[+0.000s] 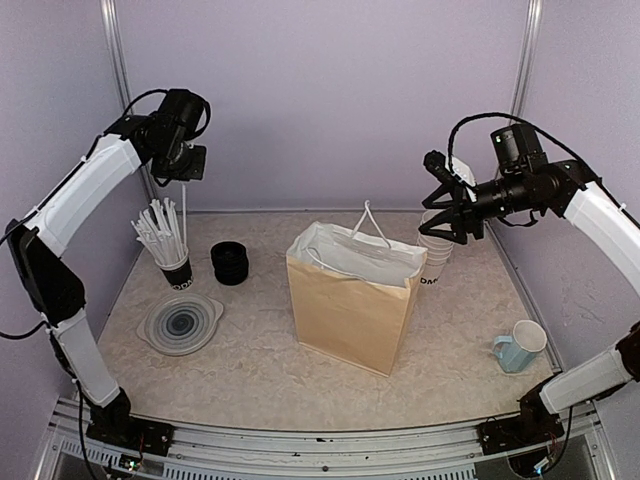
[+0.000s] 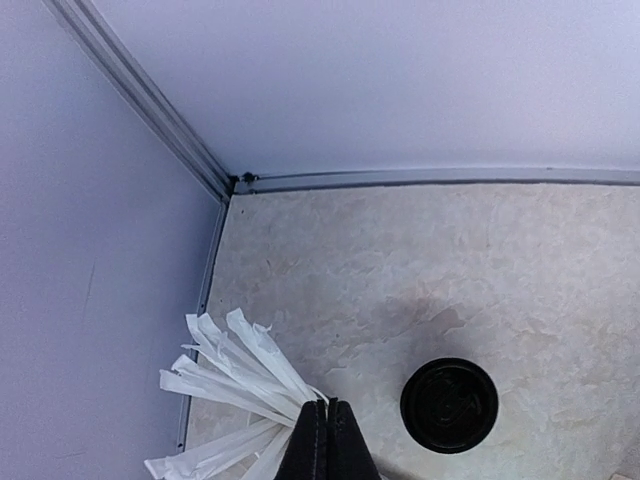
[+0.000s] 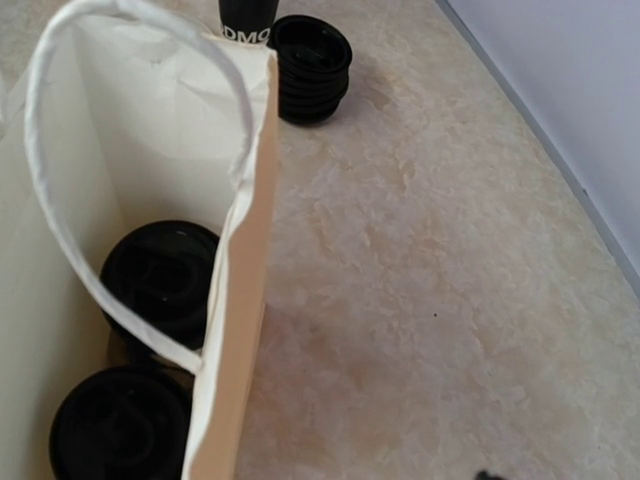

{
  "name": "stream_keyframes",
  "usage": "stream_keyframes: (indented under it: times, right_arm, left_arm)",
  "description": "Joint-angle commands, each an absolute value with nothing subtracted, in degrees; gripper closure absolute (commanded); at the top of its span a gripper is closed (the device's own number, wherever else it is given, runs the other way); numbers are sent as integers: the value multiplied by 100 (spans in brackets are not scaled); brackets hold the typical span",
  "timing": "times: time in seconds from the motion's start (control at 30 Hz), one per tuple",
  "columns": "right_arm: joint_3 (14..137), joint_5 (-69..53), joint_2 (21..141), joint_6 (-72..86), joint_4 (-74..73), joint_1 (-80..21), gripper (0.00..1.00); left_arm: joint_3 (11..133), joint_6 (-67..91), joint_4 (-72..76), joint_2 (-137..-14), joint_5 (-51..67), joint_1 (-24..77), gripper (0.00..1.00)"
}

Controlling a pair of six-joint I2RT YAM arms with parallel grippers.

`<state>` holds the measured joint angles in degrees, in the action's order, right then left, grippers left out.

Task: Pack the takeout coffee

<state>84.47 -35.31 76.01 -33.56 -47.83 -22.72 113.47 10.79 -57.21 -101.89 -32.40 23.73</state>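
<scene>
The takeout coffee shows as two black lids side by side at the bottom of the tan paper bag, which stands upright mid-table with its white handles up. My left gripper is raised high over the back left. It is shut on a thin wrapped straw that hangs below it. My right gripper hovers open and holds nothing, just right of the bag's top and above the stack of lidless cups.
A black cup of wrapped straws stands at the left, with a stack of black lids beside it. A round clear lid lies front left. A light blue mug sits front right.
</scene>
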Motion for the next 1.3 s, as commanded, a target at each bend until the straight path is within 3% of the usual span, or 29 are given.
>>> stream_keyframes:
  times: [0.0, 0.27, 0.67, 0.97, 1.27]
  right_arm:
    - [8556, -3511, 7683, -3357, -4763, -2215, 35]
    - [8671, -3360, 7824, -3378, -4816, -2206, 35]
    - [8715, -3331, 7940, -3360, -4823, -2180, 35]
    - [8612, -3314, 7877, -3362, -4788, -2145, 35]
    - [8751, -3100, 7930, -3442, -4821, -2111, 35]
  left_arm:
    - [12138, 1039, -6258, -9817, -3520, 2812, 100]
    - [12801, 824, -5599, -9144, -2873, 4080, 100]
    - [13096, 1181, -4915, -8889, -216, 4916, 100]
    - [11889, 1805, -3549, -9027, 1108, 5101, 100]
    - [10380, 2795, -1588, -9252, 1681, 5420, 100]
